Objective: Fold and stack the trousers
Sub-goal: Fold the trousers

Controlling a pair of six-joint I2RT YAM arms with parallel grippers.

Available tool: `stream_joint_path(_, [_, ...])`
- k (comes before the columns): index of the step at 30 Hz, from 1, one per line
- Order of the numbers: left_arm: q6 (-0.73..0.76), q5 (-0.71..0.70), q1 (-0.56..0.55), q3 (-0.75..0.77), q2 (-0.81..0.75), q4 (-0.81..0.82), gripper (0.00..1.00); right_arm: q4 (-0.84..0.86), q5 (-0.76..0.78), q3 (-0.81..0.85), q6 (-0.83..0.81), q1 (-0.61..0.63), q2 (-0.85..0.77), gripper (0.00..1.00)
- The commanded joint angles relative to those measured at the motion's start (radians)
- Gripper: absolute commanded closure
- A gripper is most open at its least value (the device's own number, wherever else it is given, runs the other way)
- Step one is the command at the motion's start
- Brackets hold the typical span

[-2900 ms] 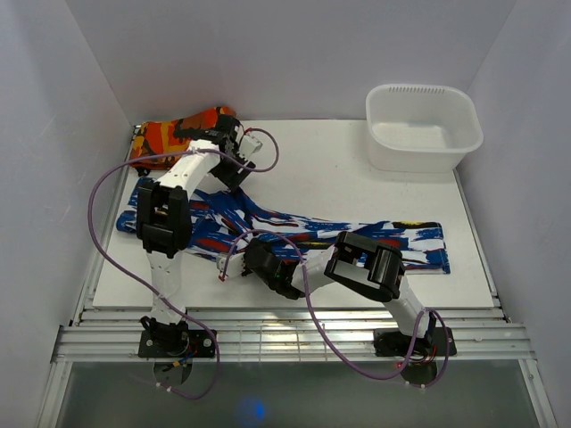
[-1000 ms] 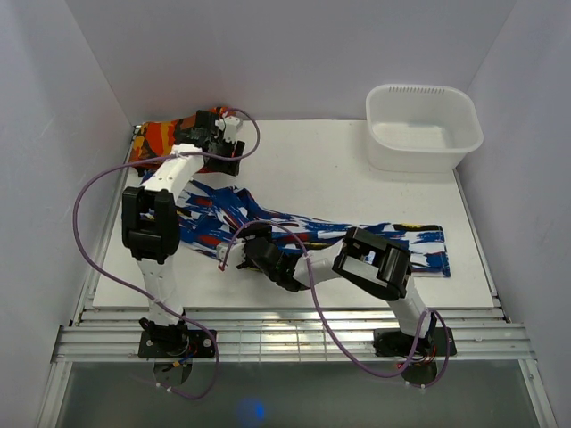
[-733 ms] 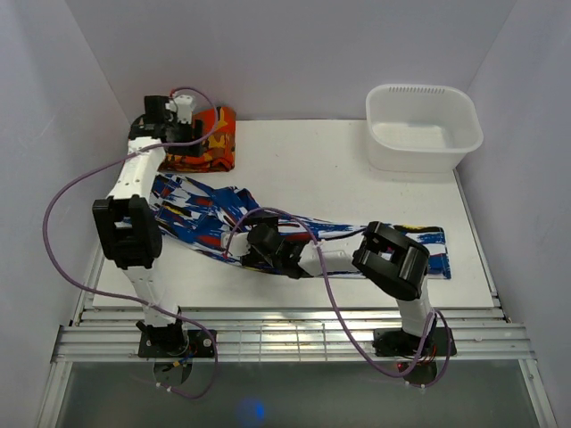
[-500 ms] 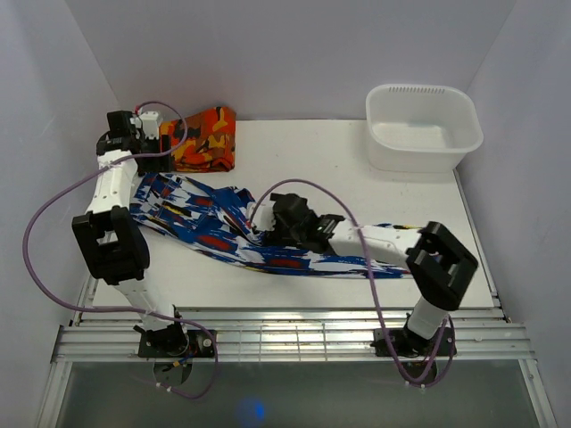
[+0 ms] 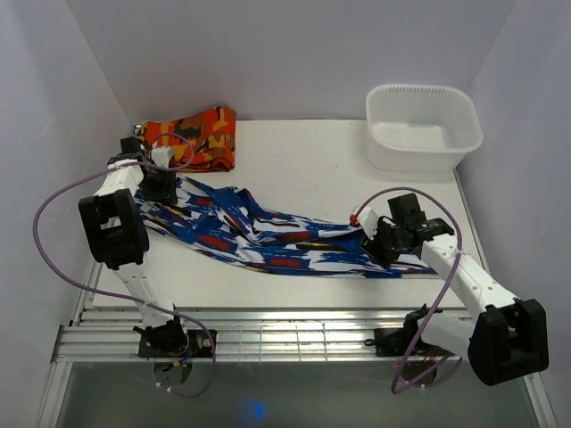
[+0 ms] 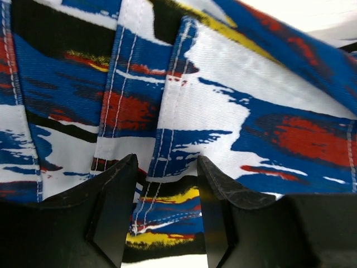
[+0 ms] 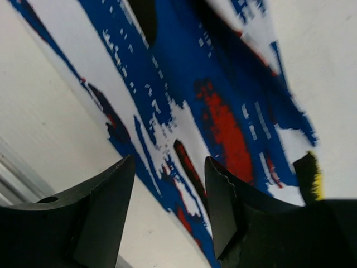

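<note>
Trousers (image 5: 268,239) lie spread lengthwise across the tabletop (image 5: 312,160), waist end left, leg ends right, cloth rumpled mid-length. Left gripper (image 5: 161,185) is down on the waist end, jaws released, with a seam fold lying loose in the gap. Right gripper (image 5: 381,242) is low over the leg end near the front edge, jaws released, nothing between them.

Woven cloth in the trousers (image 5: 268,241), matt, with a fine twill grain and raised double-stitched seams. Similar soft matt cloth in the folded orange piece (image 5: 192,138) at the far left. Smooth white plastic, faintly glossy, for the tub (image 5: 419,156) at the far right. Smooth matt white table (image 5: 312,160). Dull black plastic on the left gripper (image 6: 165,162) fingers (image 6: 109,206). Pale ribbed metal in the near rails (image 5: 294,334).
</note>
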Motion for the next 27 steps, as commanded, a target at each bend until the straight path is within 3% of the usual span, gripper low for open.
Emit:
stream_joint_path(1, [0.004,-0.028,0.015,-0.004,0.000,0.010,0.43,-0.135,-0.130,-0.023,-0.069,-0.091,0.013,0.42])
stream_joint_path(7, [0.006,-0.087,0.031,-0.008,0.077,-0.007,0.42,-0.144,-0.165,0.102,-0.039,-0.355,0.299,0.40])
stream_joint_path(11, [-0.028,-0.093,0.114,-0.024,0.109,-0.044,0.42,-0.167,-0.123,0.156,-0.039,-0.501,0.514,0.41])
stream_joint_path(18, [-0.025,-0.023,0.255,-0.194,0.015,-0.078,0.40,-0.167,0.012,0.154,-0.131,-0.782,0.666,0.42])
stream_joint_path(20, [-0.010,0.003,0.260,-0.248,-0.037,-0.088,0.36,-0.208,0.006,0.162,-0.180,-0.797,0.660,0.42])
stream_joint_path(22, [0.042,0.115,0.260,-0.266,-0.082,-0.112,0.34,-0.256,-0.047,0.196,-0.206,-0.797,0.639,0.40])
stream_joint_path(27, [0.121,0.302,0.245,-0.203,-0.223,-0.174,0.25,-0.414,-0.182,0.347,-0.239,-0.768,0.625,0.34])
